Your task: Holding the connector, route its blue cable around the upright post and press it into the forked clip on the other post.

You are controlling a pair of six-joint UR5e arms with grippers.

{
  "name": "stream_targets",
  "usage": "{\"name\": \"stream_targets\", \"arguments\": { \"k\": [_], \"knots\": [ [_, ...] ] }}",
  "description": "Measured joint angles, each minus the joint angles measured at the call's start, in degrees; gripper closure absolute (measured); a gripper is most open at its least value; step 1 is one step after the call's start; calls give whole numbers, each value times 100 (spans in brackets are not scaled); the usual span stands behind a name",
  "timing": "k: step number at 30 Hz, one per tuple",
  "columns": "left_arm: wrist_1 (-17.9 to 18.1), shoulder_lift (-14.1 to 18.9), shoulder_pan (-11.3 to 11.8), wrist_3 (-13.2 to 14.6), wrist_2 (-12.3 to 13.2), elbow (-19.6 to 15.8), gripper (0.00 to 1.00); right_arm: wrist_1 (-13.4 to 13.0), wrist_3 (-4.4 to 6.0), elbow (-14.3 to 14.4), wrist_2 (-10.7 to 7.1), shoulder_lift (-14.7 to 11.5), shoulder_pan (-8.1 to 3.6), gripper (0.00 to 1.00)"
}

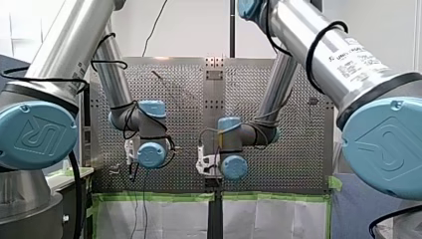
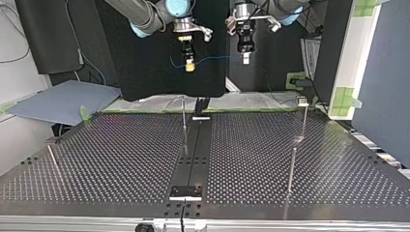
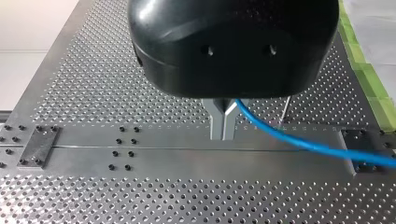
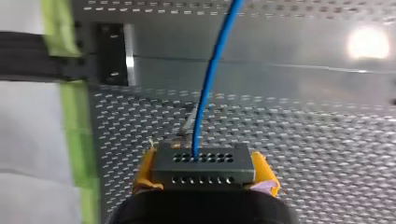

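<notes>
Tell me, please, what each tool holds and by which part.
My right tool: grey perforated connector block, by its sides. My left tool: thin blue cable, partway along.

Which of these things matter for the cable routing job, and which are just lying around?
Job: connector, blue cable, my right pincer, my left pincer, upright post, clip-topped post.
Lying about: blue-grey sheet, green tape, bolted plate.

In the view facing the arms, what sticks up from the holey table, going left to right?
Short leaning metal pin → thin upright metal post near the middle → nearer plain metal post → farther metal post topped with a small clip.
</notes>
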Motion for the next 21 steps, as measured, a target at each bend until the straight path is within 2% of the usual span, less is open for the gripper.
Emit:
{"name": "stream_targets", "arguments": {
  "k": [5,11,15,19,21],
  "knots": [
    [0,1,-1,0,-1,0,100,7,15,-1,6,205,1,100],
    [2,137,44,38,-42,-116,100,110,-18,-95,109,135,-10,100],
    [-153,323,63,19,-38,-166,100,279,99,-221,204,-33,30,100],
    [-325,501,81,12,-48,-170,100,473,277,-261,102,-227,20,100],
    [-393,601,91,4,-53,-149,100,564,327,-268,35,-316,8,100]
  ]
}}
